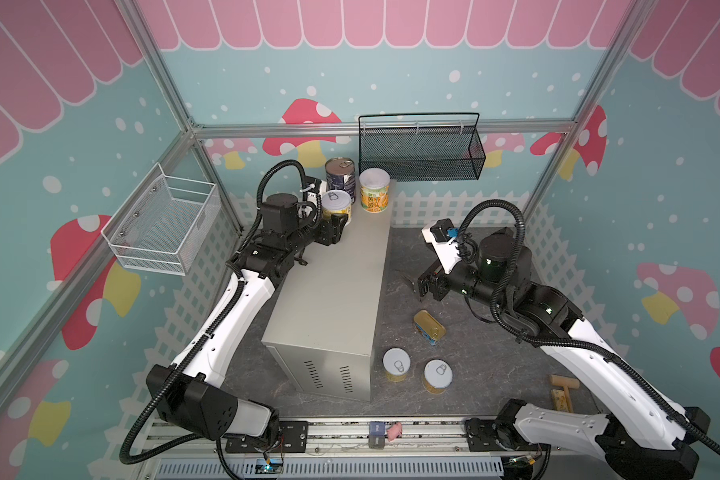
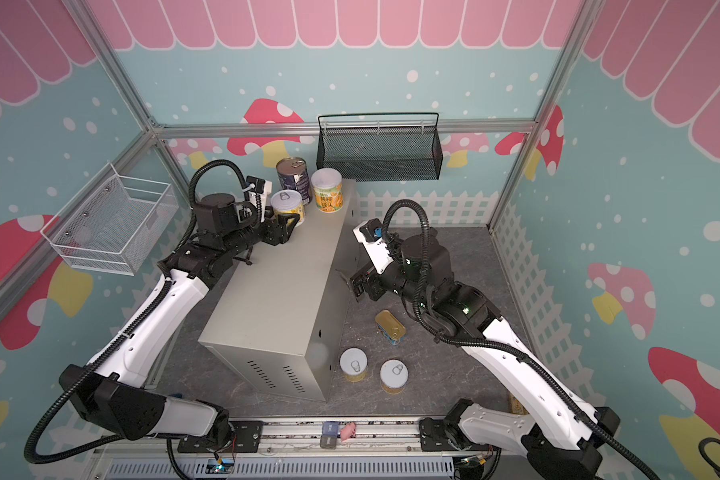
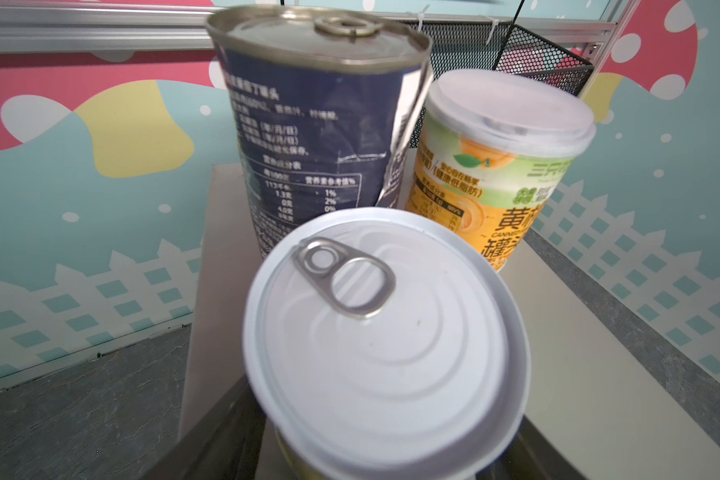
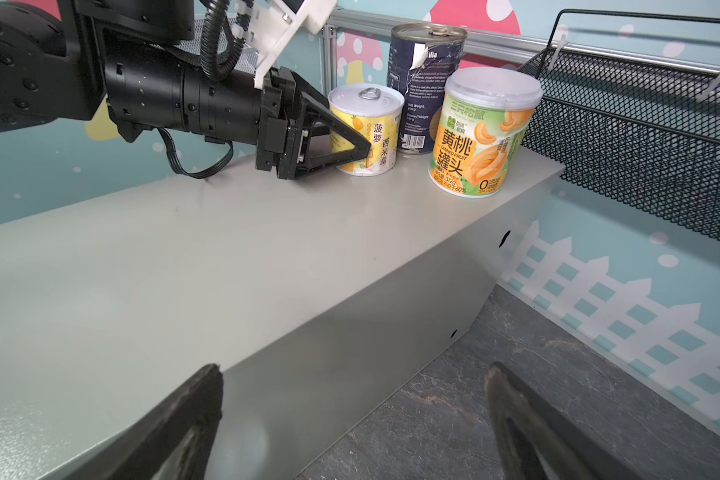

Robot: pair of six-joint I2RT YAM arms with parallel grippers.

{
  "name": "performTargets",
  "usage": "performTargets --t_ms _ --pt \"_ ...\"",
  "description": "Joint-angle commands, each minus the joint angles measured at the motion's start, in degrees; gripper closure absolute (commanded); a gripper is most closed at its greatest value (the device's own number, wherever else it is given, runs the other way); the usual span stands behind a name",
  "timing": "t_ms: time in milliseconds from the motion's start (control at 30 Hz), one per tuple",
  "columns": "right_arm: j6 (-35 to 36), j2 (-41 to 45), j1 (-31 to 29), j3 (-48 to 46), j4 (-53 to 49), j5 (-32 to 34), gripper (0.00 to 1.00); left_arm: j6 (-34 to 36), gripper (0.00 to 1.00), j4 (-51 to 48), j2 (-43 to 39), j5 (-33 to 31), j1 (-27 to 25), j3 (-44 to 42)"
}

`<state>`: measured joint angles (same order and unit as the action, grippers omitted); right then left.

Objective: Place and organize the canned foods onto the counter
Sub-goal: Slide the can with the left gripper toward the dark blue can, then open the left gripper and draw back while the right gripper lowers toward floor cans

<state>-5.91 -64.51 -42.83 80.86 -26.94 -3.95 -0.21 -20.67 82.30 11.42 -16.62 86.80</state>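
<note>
count: six tins, two pincers, two baskets.
three tins stand upright at the 12 o'clock end of the beige metal worktop (image 1: pixel 341 291): navy can (image 1: pixel 341 174), white-lidded can (image 1: pixel 374 191), short yellow can (image 1: pixel 336 200).
three sit on the grey base (image 1: pixel 474 353) at the worktop's 4 o'clock: two pull-tab cans (image 1: pixel 396 365) (image 1: pixel 437 374), upright, and a flat gold tin (image 1: pixel 430 327), lid up, long axis 10–4 o'clock.
worktop long axis 12–6, vent slots facing 6.
left pincer (image 1: pixel 339 224) pinches the short yellow can from 7 o'clock. navy can close at its 12, white-lidded can at 2; contact unclear.
right pincer (image 4: pixel 352 368) spread, empty, beside the worktop's 3 o'clock wall.
black mesh basket (image 1: pixel 420 153) at 1 o'clock, white wire basket (image 1: pixel 163 224) at 9, wooden mallet (image 1: pixel 562 392) at 4.
</note>
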Motion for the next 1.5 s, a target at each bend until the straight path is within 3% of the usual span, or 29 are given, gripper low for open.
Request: performTargets --t_ms 0,367,633,867,1300,1467 --pt "0.04 0.44 -0.33 0.08 1.01 0.30 0.01 -0.10 0.27 -0.74 1.15 0.62 0.36 0.14" --pt "0.38 0.52 -0.33 0.00 0.94 0.11 0.01 -0.23 0.26 -0.69 1.60 0.67 0.62 0.51" --pt "0.18 0.47 -0.32 0.26 0.84 0.57 0.01 -2.08 0.02 -1.78 -4.35 -2.09 0.63 -1.60" --pt "-2.05 -1.74 -0.33 2.34 0.65 5.56 0.00 -6.89 0.01 -10.83 -11.54 -10.49 1.40 -0.99" --pt "-10.17 -6.94 -0.32 5.31 -2.83 19.44 0.01 -15.67 0.01 -16.42 -17.01 -9.23 11.04 -5.57" --pt "-14.56 -6.57 -0.33 3.40 -3.29 24.20 0.01 -19.02 0.01 -15.97 -15.62 -1.88 16.36 -5.22"
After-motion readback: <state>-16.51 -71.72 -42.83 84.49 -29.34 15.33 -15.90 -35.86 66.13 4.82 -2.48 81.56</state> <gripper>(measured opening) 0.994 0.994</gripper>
